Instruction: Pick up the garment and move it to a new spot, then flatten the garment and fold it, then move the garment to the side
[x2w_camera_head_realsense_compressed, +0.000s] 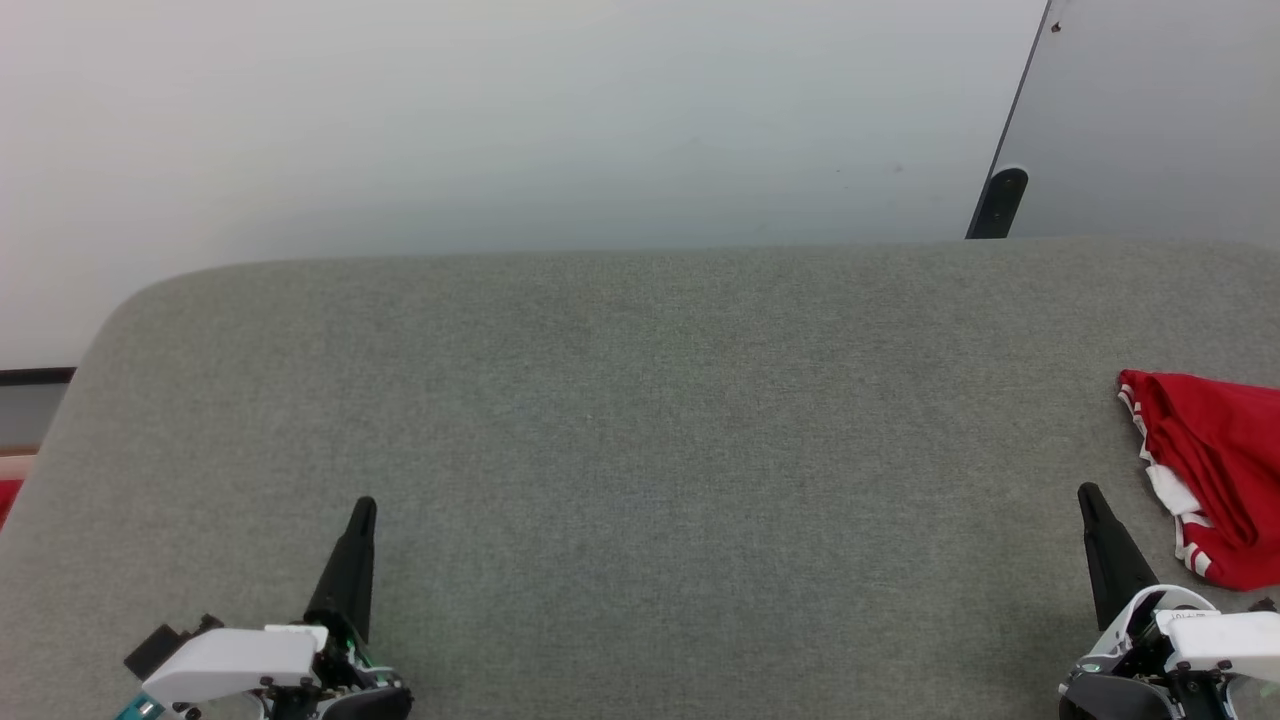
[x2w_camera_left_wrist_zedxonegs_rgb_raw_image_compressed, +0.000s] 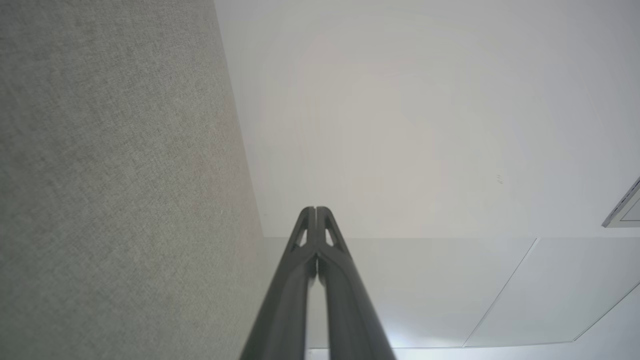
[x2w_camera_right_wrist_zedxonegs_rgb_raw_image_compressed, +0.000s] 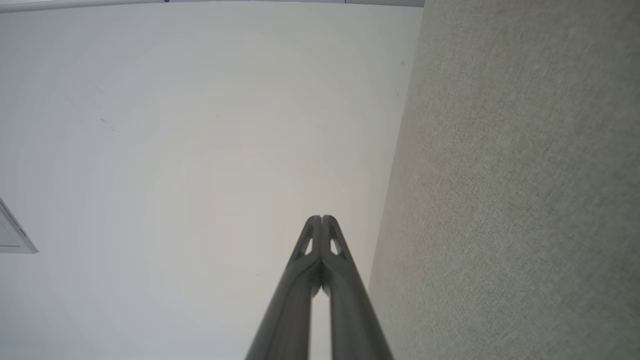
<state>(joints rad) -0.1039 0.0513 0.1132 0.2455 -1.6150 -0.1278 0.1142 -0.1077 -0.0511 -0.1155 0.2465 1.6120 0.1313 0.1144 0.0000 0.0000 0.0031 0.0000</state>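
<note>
The red garment (x2w_camera_head_realsense_compressed: 1215, 470) lies bunched at the right edge of the grey surface (x2w_camera_head_realsense_compressed: 640, 400), just beside the right gripper (x2w_camera_head_realsense_compressed: 1090, 495). That gripper and the left gripper (x2w_camera_head_realsense_compressed: 364, 508) sit at the near edge, jaws closed and empty, with open surface between them.

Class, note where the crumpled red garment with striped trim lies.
Head view: the crumpled red, white-trimmed garment lies on the grey fabric surface at the picture's right edge, just right of the right gripper.

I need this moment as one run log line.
left end effector: shut, empty | right end effector: shut, empty | red white-trimmed T-shirt: bunched at right of grey fabric surface, untouched
</note>
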